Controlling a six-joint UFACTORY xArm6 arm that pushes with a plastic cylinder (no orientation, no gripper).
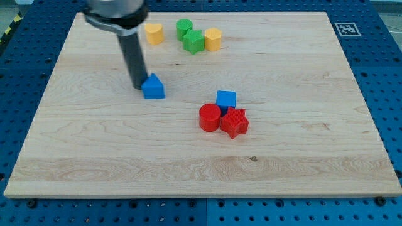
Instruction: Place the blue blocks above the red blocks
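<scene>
A blue house-shaped block [153,87] lies left of the board's middle. My tip [137,85] rests against its left side. A blue cube [226,100] sits right of centre, touching the top of two red blocks: a red cylinder [210,117] on the left and a red star-shaped block [234,123] on the right, side by side.
Near the view's top sit a yellow block [154,32], a green cylinder [184,27], a green star-shaped block [194,42] and another yellow block [213,39]. The wooden board [301,157] lies on a blue pegboard table. A marker tag [346,28] is at the top right corner.
</scene>
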